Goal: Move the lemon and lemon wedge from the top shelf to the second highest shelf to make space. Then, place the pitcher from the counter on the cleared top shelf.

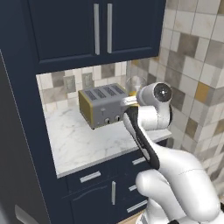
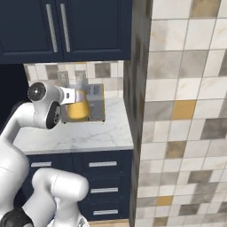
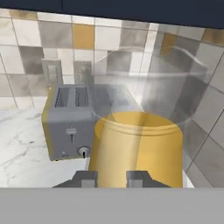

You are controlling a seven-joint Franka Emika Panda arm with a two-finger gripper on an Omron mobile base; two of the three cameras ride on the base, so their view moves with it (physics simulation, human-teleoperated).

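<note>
Beside toaster point(image 3: 70, 124) | end effector point(image 3: 111, 179) seemingly grips pitcher point(image 3: 140, 140)

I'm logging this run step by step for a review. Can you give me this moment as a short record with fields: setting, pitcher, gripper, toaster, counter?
setting: kitchen corner, dark blue cabinets, tiled wall
pitcher: clear glass, yellow liquid in the lower part, upright, right of the toaster in the hand view
gripper: at the pitcher's middle, fingertips against its near side, closed on it
toaster: grey with yellow sides, on the counter by the wall
counter: white marble, drawers below
</note>
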